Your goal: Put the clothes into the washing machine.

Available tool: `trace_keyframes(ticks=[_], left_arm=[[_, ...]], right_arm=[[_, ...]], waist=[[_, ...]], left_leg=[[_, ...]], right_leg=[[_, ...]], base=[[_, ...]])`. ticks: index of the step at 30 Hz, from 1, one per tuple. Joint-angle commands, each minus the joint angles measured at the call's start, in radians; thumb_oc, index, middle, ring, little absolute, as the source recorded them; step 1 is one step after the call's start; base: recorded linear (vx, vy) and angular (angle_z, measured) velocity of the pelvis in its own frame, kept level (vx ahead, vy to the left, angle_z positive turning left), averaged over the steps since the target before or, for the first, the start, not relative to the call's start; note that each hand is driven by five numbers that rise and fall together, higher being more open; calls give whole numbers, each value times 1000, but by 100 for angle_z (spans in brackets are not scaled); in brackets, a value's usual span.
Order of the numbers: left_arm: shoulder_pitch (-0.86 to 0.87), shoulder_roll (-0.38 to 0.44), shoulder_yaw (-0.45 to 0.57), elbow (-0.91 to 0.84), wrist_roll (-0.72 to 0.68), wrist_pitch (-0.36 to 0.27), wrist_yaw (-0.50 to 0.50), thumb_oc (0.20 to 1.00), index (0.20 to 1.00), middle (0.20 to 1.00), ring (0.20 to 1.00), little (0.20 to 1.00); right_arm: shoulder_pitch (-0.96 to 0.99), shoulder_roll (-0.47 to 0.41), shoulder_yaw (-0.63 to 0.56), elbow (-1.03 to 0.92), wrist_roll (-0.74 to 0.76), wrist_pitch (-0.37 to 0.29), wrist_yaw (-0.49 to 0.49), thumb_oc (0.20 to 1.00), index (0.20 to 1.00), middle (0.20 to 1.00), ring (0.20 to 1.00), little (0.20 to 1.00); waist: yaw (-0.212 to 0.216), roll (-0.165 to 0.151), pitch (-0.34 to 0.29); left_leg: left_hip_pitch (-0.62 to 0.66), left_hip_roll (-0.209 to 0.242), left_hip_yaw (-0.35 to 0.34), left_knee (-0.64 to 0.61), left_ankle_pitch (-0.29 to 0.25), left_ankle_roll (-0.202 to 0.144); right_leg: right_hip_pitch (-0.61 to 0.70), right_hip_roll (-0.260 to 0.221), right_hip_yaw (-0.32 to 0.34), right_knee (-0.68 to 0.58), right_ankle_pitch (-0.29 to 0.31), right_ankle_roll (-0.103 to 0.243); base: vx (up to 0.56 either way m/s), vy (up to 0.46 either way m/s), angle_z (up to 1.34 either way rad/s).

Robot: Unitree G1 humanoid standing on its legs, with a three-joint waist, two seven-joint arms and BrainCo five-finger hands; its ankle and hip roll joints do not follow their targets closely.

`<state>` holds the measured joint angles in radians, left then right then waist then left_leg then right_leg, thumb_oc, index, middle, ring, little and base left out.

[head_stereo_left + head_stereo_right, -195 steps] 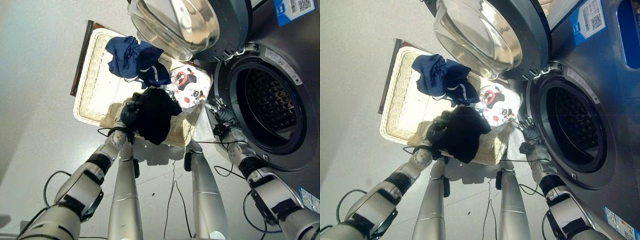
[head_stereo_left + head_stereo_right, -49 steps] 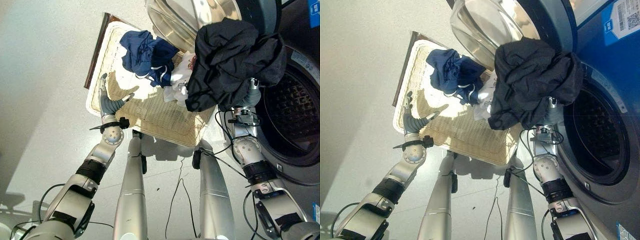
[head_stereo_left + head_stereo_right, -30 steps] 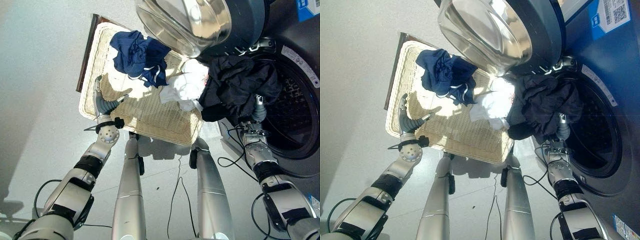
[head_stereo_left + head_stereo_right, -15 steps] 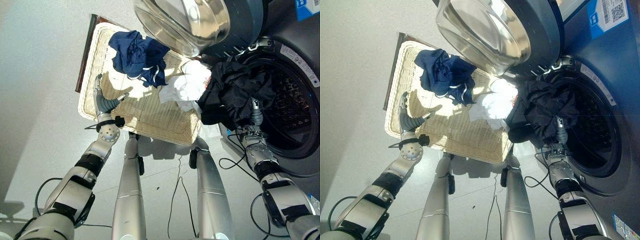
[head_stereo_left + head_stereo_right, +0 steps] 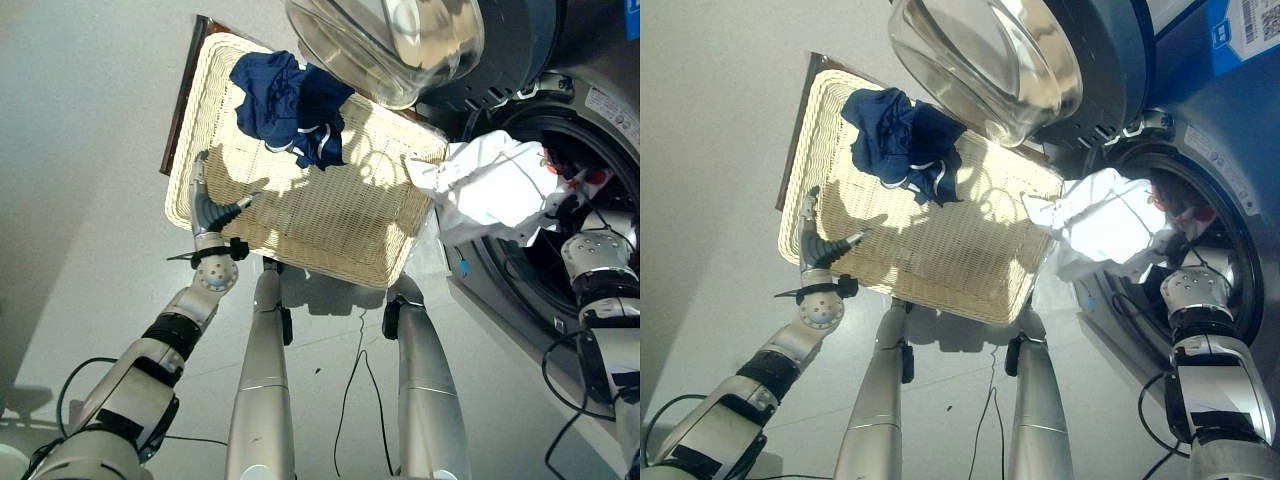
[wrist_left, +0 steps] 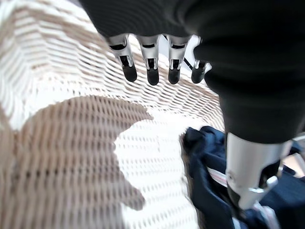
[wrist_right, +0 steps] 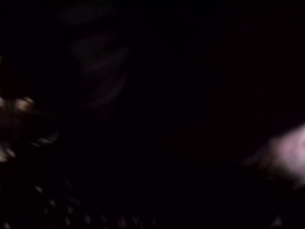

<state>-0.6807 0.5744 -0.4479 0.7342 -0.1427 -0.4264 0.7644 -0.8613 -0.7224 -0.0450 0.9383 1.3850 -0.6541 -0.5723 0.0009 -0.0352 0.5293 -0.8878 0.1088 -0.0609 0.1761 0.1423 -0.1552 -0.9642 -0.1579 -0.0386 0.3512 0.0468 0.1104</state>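
Note:
A white garment (image 5: 495, 185) with a red print hangs across the mouth of the washing machine (image 5: 590, 60), partly inside the drum. My right arm (image 5: 600, 260) reaches into the drum behind it; the hand itself is hidden, and the right wrist view is dark. A navy garment (image 5: 290, 95) lies bunched at the far end of the wicker basket (image 5: 180, 190). My left hand (image 5: 205, 210) hovers open over the basket's near left corner, its fingers (image 6: 147, 67) straight above the bare weave and apart from the navy garment (image 6: 209, 191).
The washer's round glass door (image 5: 390, 40) stands swung open over the basket's far right corner. The basket sits on a grey floor (image 5: 80, 150), close against the machine's front. A dark strip (image 5: 180, 100) runs along the basket's left side.
The black garment has gone out of sight into the drum. The white garment has been dragged from the basket to the washer's mouth. My right arm has pushed further in; the left hand has moved aside and opened.

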Motion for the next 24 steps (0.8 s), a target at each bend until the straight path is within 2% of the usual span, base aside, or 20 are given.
trace_keyframes(ticks=[1, 2, 3, 4, 5, 6, 11, 14, 18, 23, 24], left_arm=[[-26, 23, 48, 18, -11, -39, -15, 1000, 1000, 1000, 1000, 1000], [-31, 25, 49, 18, -11, -39, -16, 1000, 1000, 1000, 1000, 1000], [-41, 25, 47, 24, -10, -36, -23, 1000, 1000, 1000, 1000, 1000], [-44, 25, 48, 30, -10, -37, -30, 1000, 1000, 1000, 1000, 1000], [-51, 26, 48, 31, -10, -38, -31, 1000, 1000, 1000, 1000, 1000], [-57, 26, 45, 31, -9, -36, -34, 1000, 1000, 1000, 1000, 1000], [-80, 24, 31, 36, -12, -29, -42, 1000, 1000, 1000, 1000, 1000], [-97, 23, 20, 38, -22, -22, -48, 1000, 1000, 1000, 1000, 1000], [-100, 21, 13, 34, -22, -21, -50, 1000, 1000, 1000, 1000, 1000], [-95, 17, 2, 28, -17, -21, -41, 1000, 1000, 1000, 1000, 1000], [-106, 21, -2, 26, -18, -18, -38, 1000, 1000, 1000, 1000, 1000]], right_arm=[[18, -221, -110, 4, -22, -90, 8, 200, 200, 200, 200, 200], [14, -223, -112, 5, -16, -88, 12, 200, 200, 200, 200, 200], [11, -222, -111, 24, 30, -47, 72, 200, 200, 200, 200, 200], [12, -221, -100, 43, 50, -16, 107, 718, 718, 718, 718, 718], [9, -220, -96, 47, 56, -4, 123, 1000, 1000, 1000, 1000, 1000], [4, -217, -86, 59, 65, 28, 154, 1000, 1000, 1000, 1000, 1000], [-1, -196, -49, 112, 69, 70, 180, 1000, 1000, 1000, 1000, 1000], [-20, -188, -17, 131, 29, 88, 148, 1000, 1000, 1000, 1000, 1000], [-34, -195, 18, 145, -70, 111, 62, 1000, 1000, 1000, 1000, 1000], [-54, -205, 73, 151, -248, 132, -104, 1000, 1000, 1000, 1000, 1000], [-73, -217, 94, 145, -321, 157, -160, 1000, 1000, 1000, 1000, 1000]], waist=[[-18, -56, -9], [-20, -56, -9], [-17, -56, -9], [-14, -54, -9], [-13, -54, -9], [-12, -52, -9], [-4, -41, -9], [-2, -36, -9], [-1, -37, -9], [2, -39, -9], [-1, -40, -9]], left_leg=[[-1, -81, -20, 40, -30, 46], [-11, -83, -20, 39, -21, 47], [-10, -85, -22, 39, -20, 48], [-3, -88, -25, 41, -29, 48], [-12, -92, -26, 39, -20, 49], [-14, -96, -28, 39, -20, 50], [-16, -104, -28, 36, -20, 53], [-17, -106, -28, 35, -20, 53], [-17, -107, -25, 34, -20, 54], [-12, -104, -25, 35, -28, 55], [-28, -107, -26, 37, -20, 56]], right_leg=[[67, 66, -79, -163, 168, 46], [58, 64, -80, -165, 176, 45], [59, 62, -83, -163, 175, 45], [67, 61, -85, -162, 167, 46], [58, 59, -86, -165, 176, 44], [56, 57, -88, -165, 176, 44], [52, 49, -96, -166, 179, 44], [50, 46, -97, -168, 180, 45], [53, 45, -99, -171, 181, 47], [61, 48, -102, -171, 174, 50], [46, 47, -101, -173, 183, 50]], base=[[0, 0, 0], [0, 0, 0], [0, 0, 0], [0, 0, 0], [0, 0, 0], [0, 0, 0], [7, -14, 6], [-1, -2, 1], [0, 0, 0], [0, 0, 0], [0, 0, 0]])
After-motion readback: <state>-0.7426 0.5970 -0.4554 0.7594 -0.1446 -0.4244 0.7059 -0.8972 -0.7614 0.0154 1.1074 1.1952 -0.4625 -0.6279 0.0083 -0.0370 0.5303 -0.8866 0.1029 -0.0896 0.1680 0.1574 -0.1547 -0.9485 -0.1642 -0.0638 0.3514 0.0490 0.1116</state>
